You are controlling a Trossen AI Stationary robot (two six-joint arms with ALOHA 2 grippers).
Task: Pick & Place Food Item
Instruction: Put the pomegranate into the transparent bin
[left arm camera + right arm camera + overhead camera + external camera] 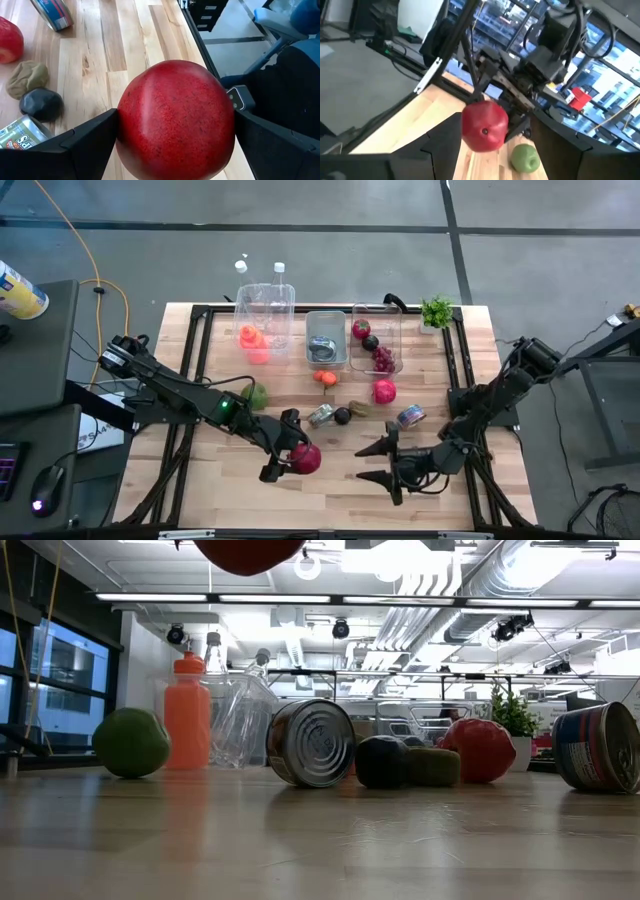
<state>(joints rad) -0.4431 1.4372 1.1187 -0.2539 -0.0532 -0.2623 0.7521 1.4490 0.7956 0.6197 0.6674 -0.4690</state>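
My left gripper [290, 457] is clamped on a red pomegranate [306, 458], one finger pressed to each side of the fruit, as the left wrist view shows plainly. In the low view the pomegranate hangs above the table [330, 490], so I judge the pick step done and the carry step in hand. The fruit sits over the near half of the table, well apart from the three clear bins [326, 338] at the far side. My right gripper [386, 461] is raised over the near right of the table with its fingers apart and nothing between them. The next move, as I judge it, calls for my right gripper to reach over and take the pomegranate from the left.
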